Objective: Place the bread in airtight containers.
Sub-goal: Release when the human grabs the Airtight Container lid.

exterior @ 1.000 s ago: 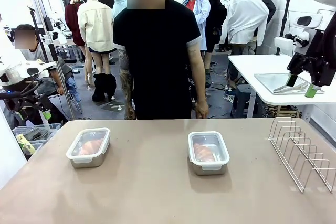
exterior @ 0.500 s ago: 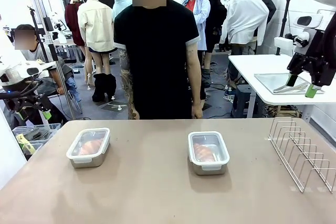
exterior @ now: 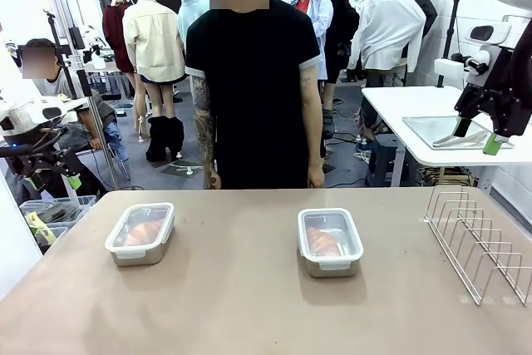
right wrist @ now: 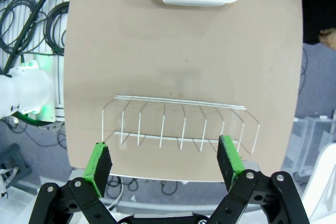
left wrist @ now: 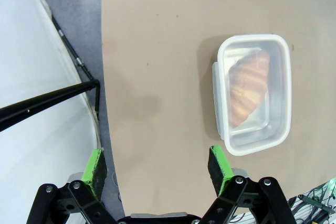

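Almost nothing has moved since a second ago: only the person [exterior: 249,81] behind the table [exterior: 249,305] has shifted a little to one side, and both arms hang just where they were. The left end effector [left wrist: 157,165] is up high past the table's left edge, its green pads wide apart and holding nothing. The right end effector [right wrist: 164,165] is up high over the wire rack [right wrist: 178,124], wide too and empty. On the table sit two tins with lids on. The left tin [exterior: 140,234] has a croissant [left wrist: 247,87] lying inside, and you can see it through the cloudy lid. The right tin [exterior: 330,241] holds the other croissant [exterior: 322,241]. So I think the bread is already packed and the job looks done. The croissants look soft and flaky, so a hard squeeze would likely crush them. The tins look stiff and light, but smooth metal can slip. If one had to be moved, I would grab it across its short sides, under the lid's rim.
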{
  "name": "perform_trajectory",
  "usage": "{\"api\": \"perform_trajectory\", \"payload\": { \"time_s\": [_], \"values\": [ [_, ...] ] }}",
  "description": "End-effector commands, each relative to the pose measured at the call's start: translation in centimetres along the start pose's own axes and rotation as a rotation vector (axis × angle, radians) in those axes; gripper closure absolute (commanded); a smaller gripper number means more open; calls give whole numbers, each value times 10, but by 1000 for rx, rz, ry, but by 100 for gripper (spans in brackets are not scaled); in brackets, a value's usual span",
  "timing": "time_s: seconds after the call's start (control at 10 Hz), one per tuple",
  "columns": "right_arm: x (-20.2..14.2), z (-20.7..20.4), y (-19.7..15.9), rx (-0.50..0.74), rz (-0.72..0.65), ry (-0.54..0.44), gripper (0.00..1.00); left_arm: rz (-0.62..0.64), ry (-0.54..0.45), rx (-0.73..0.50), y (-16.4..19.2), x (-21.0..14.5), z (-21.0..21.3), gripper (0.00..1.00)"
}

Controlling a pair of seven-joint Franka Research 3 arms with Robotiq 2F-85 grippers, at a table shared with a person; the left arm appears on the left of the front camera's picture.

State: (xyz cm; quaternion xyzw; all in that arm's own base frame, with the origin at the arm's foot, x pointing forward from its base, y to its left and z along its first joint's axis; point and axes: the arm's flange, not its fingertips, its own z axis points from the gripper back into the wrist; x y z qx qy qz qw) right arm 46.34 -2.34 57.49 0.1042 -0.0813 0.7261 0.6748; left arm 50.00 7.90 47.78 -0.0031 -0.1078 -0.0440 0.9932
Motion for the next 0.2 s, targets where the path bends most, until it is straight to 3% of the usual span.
{"api": "perform_trajectory", "payload": {
  "time_s": [0.0,0.1],
  "values": [
    [0,-2,-1,-6,-13,20,0,14,-8,27,0,0,0,0],
    [0,-2,-1,-6,-13,20,0,14,-8,27,0,0,0,0]
  ]
}}
